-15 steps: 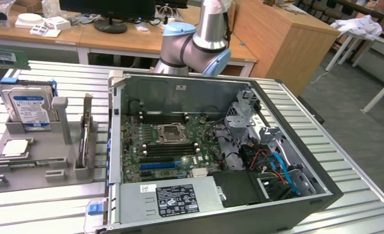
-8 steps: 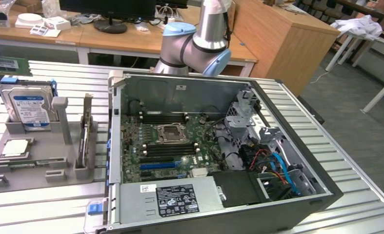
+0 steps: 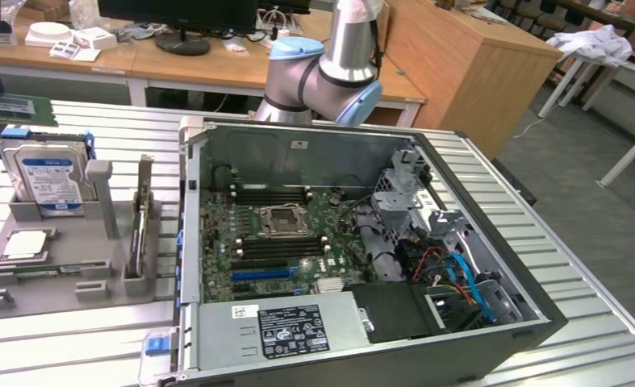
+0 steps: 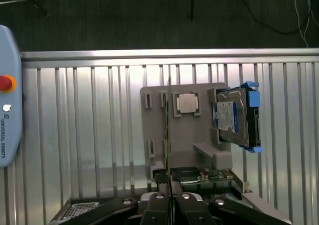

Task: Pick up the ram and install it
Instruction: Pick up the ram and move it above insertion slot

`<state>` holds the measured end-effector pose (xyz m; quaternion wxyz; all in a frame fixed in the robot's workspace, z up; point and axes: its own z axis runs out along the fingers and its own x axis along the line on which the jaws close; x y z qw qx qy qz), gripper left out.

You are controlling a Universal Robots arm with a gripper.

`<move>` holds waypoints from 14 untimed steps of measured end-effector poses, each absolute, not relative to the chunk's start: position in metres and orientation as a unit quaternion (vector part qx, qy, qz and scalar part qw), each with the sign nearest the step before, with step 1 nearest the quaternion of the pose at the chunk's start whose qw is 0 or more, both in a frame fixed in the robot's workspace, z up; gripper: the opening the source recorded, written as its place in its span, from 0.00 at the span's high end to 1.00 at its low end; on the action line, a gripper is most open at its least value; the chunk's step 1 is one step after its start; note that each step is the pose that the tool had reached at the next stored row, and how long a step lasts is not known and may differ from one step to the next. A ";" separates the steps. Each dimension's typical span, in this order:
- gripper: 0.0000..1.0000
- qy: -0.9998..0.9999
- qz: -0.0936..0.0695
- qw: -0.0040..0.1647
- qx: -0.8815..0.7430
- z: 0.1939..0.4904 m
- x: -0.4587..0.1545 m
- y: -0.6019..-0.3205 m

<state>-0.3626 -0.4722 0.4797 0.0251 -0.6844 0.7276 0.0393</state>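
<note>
From where I stand the pick-up looks done. The long, thin green ram stick (image 3: pixel 14 109) hangs in the air at the exterior view's left edge. It is higher up and nearer that view's camera than the silver, blue-labelled hard drive (image 3: pixel 48 173), which stands in the grey plastic holder tray (image 3: pixel 69 284), and it is clear of both.

The install is all left to do, I'd say. The black memory slots (image 3: pixel 276 194) on the big green motherboard (image 3: pixel 255 270), inside the open dark computer case (image 3: pixel 511 290), look bare. The stick is well apart from them, across the slatted metal table (image 3: pixel 81 347).

The wrist view gives the grip itself. The black claw (image 4: pixel 170 201) has its fingers drawn in tight on the stick, which runs away from the camera edge-on as a thin line. Below it lies the tray with a square silver processor chip (image 4: pixel 188 103).

The exterior view adds the case, the board, the slots, and the grey-and-blue robot arm (image 3: pixel 328 76) rising behind the case.
</note>
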 end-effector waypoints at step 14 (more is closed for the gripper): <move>0.88 0.728 0.046 0.018 -0.684 0.480 -0.324 -0.473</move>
